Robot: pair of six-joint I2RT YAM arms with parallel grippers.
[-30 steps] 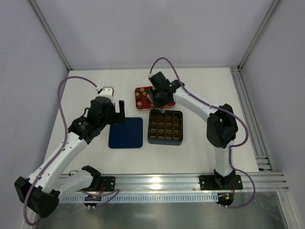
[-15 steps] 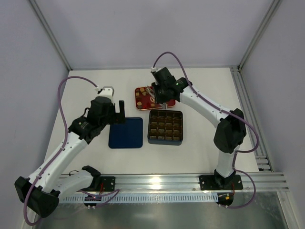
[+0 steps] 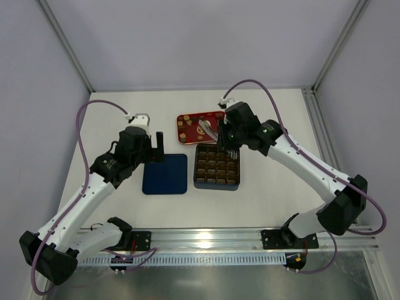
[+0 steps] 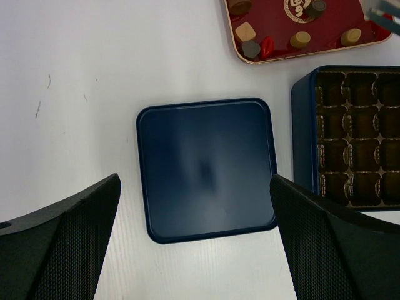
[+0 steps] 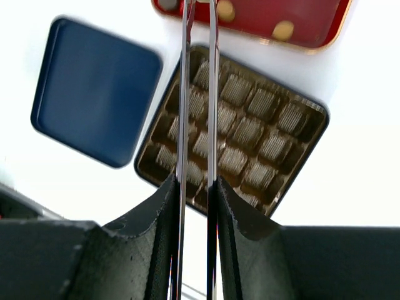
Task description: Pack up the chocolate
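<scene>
Right end effector (image 5: 195, 187) is clamped on thin metal tweezers (image 5: 213, 94), blades nearly together. The tips run off the top of the right wrist view, so can't tell if a piece is pinched.

Vs. 1 s ago in the top view, the right arm's elbow has swung far out to the right side of frame. The end effector has slid from above the tray/box border to the right of it, w/ tweezers now angled leftward onto the red tray (image 4: 265, 19). Left end effector (image 4: 194, 181) hasn't moved: fingers wide apart, nothing held, hovering over the dark blue lid (image 4: 206, 137) at centre frame. Box (image 4: 303, 125) and lid are in the same spots.

Meaning, prob.: a re-pose for a fresh pick angle at the tray, not a drop into the box. Packing looks early, since every piece I can make out is on the tray.

Chocolate (image 4: 300, 39): tiny bite-size bits scattered on the tray, upper right of the left wrist view. Tan rounds, one tan square, a grey-brown one, a couple darker at the top edge. Loose, mostly apart, far smaller than the end effector.

The box sits just below the tray, a grid of cells w/ ribbed brown liners. Can't tell if any cell is filled. All of it rests on the white counter (image 4: 75, 94).
</scene>
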